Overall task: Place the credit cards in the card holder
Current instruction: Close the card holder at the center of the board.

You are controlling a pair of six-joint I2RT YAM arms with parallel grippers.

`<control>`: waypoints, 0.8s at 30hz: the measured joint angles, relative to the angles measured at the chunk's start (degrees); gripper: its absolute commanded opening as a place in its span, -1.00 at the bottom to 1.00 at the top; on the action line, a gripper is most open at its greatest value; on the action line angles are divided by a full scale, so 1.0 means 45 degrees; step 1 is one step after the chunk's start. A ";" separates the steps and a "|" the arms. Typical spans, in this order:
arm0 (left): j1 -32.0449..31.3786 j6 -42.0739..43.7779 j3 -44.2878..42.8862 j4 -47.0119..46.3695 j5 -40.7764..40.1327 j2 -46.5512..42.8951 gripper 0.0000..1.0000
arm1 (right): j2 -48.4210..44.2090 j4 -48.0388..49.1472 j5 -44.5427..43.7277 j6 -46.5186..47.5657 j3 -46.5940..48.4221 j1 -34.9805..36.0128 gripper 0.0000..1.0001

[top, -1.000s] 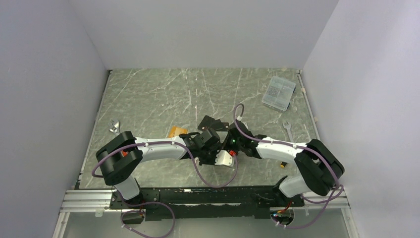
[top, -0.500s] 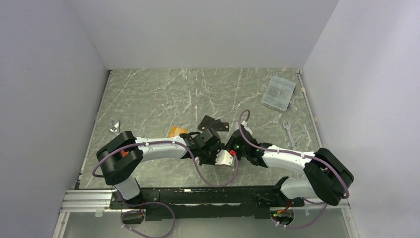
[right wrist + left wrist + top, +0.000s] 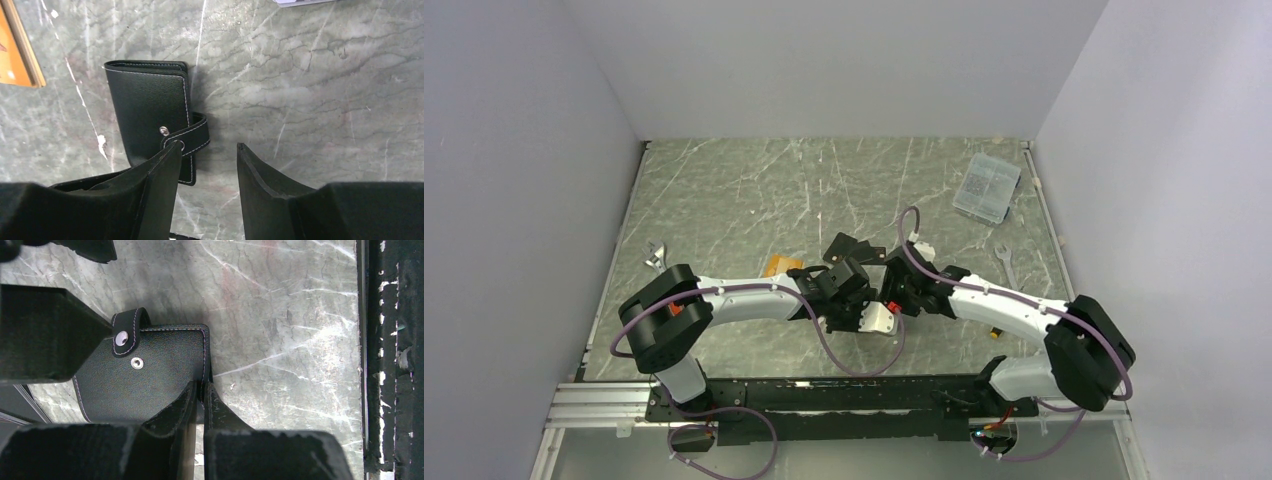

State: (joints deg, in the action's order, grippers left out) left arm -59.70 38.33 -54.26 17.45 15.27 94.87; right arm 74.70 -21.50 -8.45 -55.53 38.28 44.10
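At right wrist view's edge, orange card (image 3: 14,45)

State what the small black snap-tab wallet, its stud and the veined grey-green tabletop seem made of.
Small black snap-tab wallet: grained leather or imitation, matte, pebbled, with pale edge stitching. Round snap stud: shiny metal, by its glint. Veined grey-green tabletop: marble or marble-print laminate, pale veins, soft sheen; which, I cannot tell.
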 measured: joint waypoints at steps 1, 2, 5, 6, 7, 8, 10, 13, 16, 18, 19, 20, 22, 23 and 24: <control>0.0000 0.0000 0.0000 0.0000 0.0000 0.0000 -0.84 | 0.0083 -0.0151 -0.0005 0.0049 0.0097 0.0019 -0.06; 0.0000 0.0000 0.0000 0.0000 0.0000 0.0000 -0.84 | 0.0189 -0.0321 0.0000 0.0121 0.0219 0.0063 -0.05; 0.0000 0.0000 0.0000 0.0000 0.0000 0.0000 -0.84 | 0.0505 -0.0573 0.0068 0.0325 0.0544 0.0262 -0.03; 0.0000 0.0000 0.0000 0.0000 0.0000 0.0000 -0.84 | 0.0588 -0.0612 0.0126 0.0374 0.0646 0.0321 -0.02; 0.0000 0.0000 0.0000 0.0000 0.0000 0.0000 -0.85 | 0.0704 -0.0656 0.0175 0.0452 0.0787 0.0384 -0.02; 0.0000 0.0000 0.0000 0.0000 0.0000 0.0000 -0.85 | 0.0845 -0.0665 0.0243 0.0544 0.0967 0.0452 -0.02; 0.0000 0.0000 0.0000 0.0019 0.0005 0.0000 -0.85 | 0.1054 -0.0835 0.0214 0.0748 0.1214 0.0510 -0.01; 0.0000 0.0000 0.0000 0.0019 -0.0010 0.0000 -0.85 | 0.1394 -0.0923 0.0282 0.0899 0.1608 0.0534 -0.04; 0.0000 0.0000 0.0000 0.0019 -0.0010 0.0000 -0.85 | 0.1622 -0.0947 0.0345 0.1044 0.1953 0.0617 -0.08; 0.0000 0.0000 0.0000 0.0019 -0.0010 0.0000 -0.85 | 0.1797 -0.0947 0.0408 0.1112 0.2079 0.0641 -0.14; 0.0000 0.0000 0.0000 0.0019 -0.0010 0.0000 -0.85 | 0.1855 -0.0947 0.0466 0.1122 0.2089 0.0641 -0.20; 0.0000 0.0000 0.0000 0.0019 -0.0005 0.0000 -0.85 | 0.1899 -0.0967 0.0534 0.1137 0.2089 0.0641 -0.28; 0.0000 0.0000 0.0000 0.0019 -0.0005 0.0000 -0.85 | 0.1967 -0.1020 0.0588 0.1166 0.2089 0.0641 -0.43; 0.0000 0.0000 0.0000 0.0019 -0.0005 0.0000 -0.85 | 0.1991 -0.1049 0.0622 0.1190 0.2089 0.0641 -0.50; 0.0000 0.0005 0.0000 0.0019 -0.0010 0.0000 -0.86 | 0.2001 -0.1073 0.0641 0.1185 0.2089 0.0641 -0.56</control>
State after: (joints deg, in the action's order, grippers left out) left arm -59.70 38.35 -54.26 17.54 15.22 94.87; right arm 83.70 -26.33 -5.56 -50.19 47.68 46.98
